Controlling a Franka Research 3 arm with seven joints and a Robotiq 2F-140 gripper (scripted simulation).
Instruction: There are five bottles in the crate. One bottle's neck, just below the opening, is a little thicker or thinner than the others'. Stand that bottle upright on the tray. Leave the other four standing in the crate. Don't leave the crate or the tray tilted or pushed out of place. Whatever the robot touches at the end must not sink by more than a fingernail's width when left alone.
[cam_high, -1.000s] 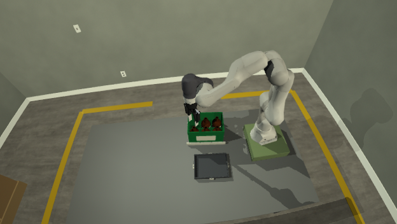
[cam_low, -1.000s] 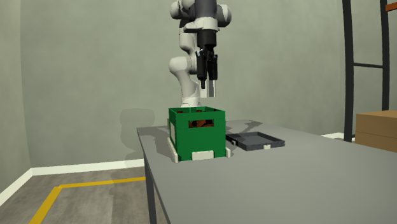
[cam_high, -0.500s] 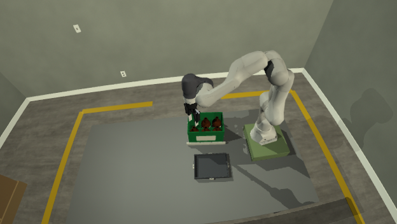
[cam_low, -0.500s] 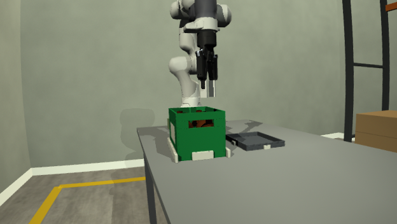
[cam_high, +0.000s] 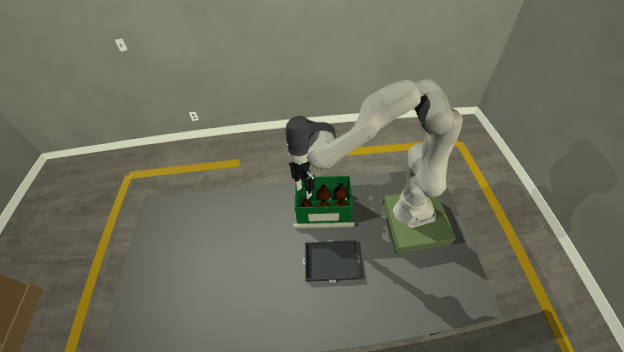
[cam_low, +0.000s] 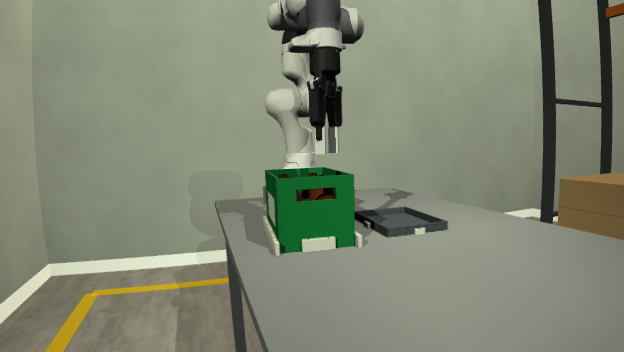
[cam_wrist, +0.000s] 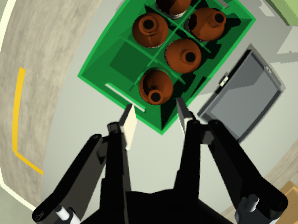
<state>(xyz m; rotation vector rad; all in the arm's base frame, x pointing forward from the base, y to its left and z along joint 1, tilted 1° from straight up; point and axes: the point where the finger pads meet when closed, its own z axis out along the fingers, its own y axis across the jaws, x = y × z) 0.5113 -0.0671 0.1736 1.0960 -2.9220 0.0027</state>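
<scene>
A green crate stands on the grey table and also shows in the exterior view and the wrist view. Several brown bottles stand upright in its cells; the nearest one lies just beyond my fingertips in the wrist view. One cell is empty. My gripper hangs a little above the crate's rim, partly open and empty; it also shows in the top view and the wrist view. The dark tray lies flat in front of the crate.
The robot's base sits on a green block to the right of the crate. White stops edge the crate's foot. A dark rack and a cardboard box stand beyond the table.
</scene>
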